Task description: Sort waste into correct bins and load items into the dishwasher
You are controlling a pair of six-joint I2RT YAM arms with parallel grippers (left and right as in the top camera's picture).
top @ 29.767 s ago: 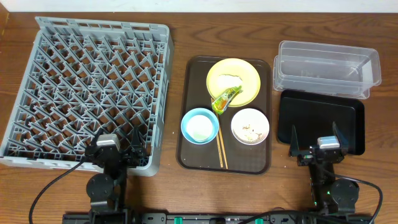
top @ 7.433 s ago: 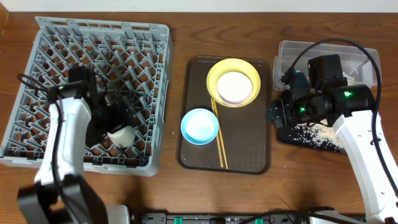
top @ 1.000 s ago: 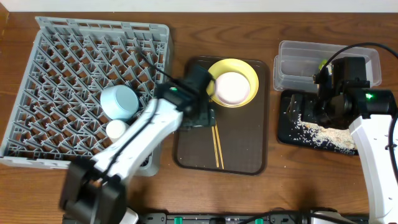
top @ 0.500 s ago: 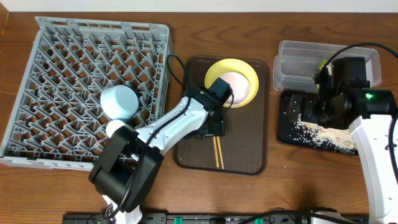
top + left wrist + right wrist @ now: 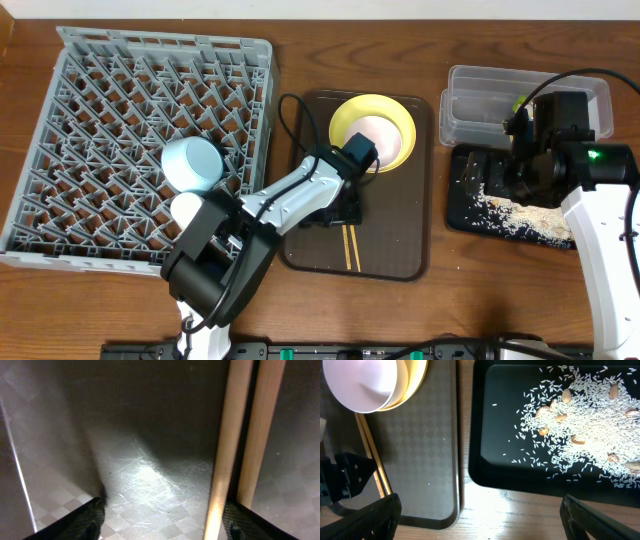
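The wooden chopsticks [image 5: 347, 244] lie on the dark brown serving tray [image 5: 400, 220]. My left gripper [image 5: 343, 207] is open and low over them. In the left wrist view one chopstick runs just inside the right fingertip and the other under it, and the gripper [image 5: 162, 522] holds nothing. The yellow plate [image 5: 398, 118] sits at the tray's far end. The light blue bowl [image 5: 192, 165] and the white bowl [image 5: 186, 208] stand in the grey dish rack [image 5: 100, 100]. My right gripper [image 5: 480, 522] is open and empty beside the black tray [image 5: 490, 410], which holds the rice crumbs [image 5: 580, 420]. The green wrapper [image 5: 519, 101] lies in the clear tub [image 5: 480, 110].
The right arm [image 5: 560, 130] hangs over the black tray [image 5: 462, 208] and the tub's near wall. The left arm reaches from the table's front across the rack's near right corner to the brown tray [image 5: 420, 460]. Bare wood shows between the brown and black trays.
Both bowls went from the brown tray into the rack, the wrapper into the tub, the crumbs onto the black tray. In the last second my left gripper moved right, onto the chopsticks. The right arm stayed still.
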